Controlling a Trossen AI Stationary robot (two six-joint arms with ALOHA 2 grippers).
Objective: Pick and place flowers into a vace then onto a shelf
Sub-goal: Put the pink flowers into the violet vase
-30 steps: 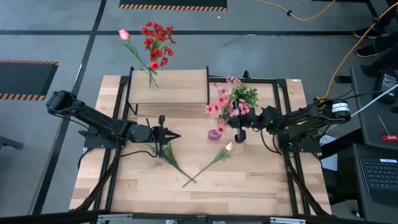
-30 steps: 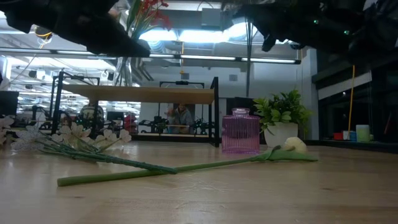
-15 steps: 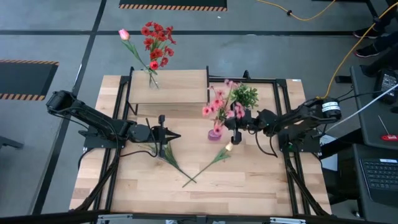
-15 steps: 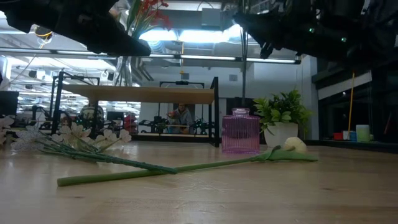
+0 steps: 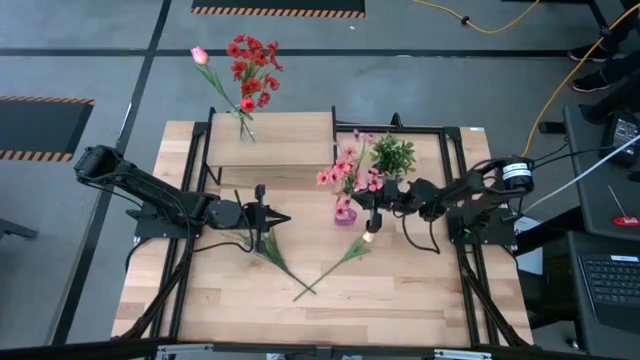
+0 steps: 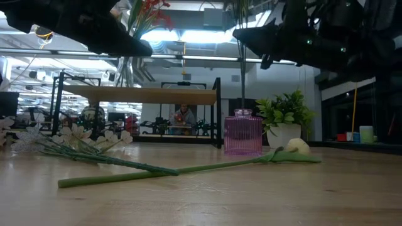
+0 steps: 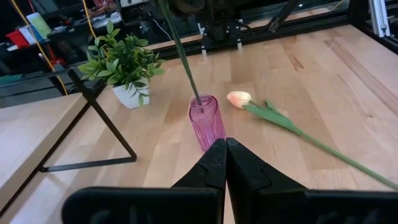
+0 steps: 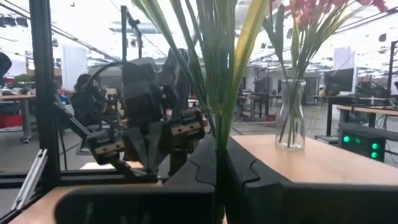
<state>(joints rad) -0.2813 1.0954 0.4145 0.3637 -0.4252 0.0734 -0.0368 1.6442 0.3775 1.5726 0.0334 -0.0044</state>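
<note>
My right gripper [image 5: 374, 203] is shut on a spray of small pink blossoms [image 5: 345, 172] with a long green stem, held above the purple glass vase [image 5: 344, 214]. The stem's lower end [image 7: 198, 98] reaches into the vase's mouth. My left gripper [image 5: 272, 218] is shut and empty, above a pale sprig [image 5: 268, 248] that lies flat on the table. A cream tulip [image 5: 367, 238] lies on the table in front of the vase. The shelf [image 5: 272, 140] at the back bears a clear vase [image 5: 245, 127] with red blossoms and a pink tulip. My right gripper pinches the pink spray's green stem and leaves [image 8: 219, 121] between its two fingers, well below the blossoms. The fingers come level from the table's right side and lie across the stem. The spray stands upright, with its lower end [image 6: 243, 103] at the purple vase's mouth.
A small bushy green plant in a white pot [image 5: 394, 155] stands just behind the purple vase, near my right gripper. The shelf's black legs [image 7: 102, 127] stand to the vase's left rear. Bare tabletop [image 5: 400, 300] lies toward the near edge.
My right gripper has gone down and a little toward the table's left edge with the pink spray, which stays upright. The stem has come from beside the purple vase to over it, with its lower end now in the vase's mouth.
</note>
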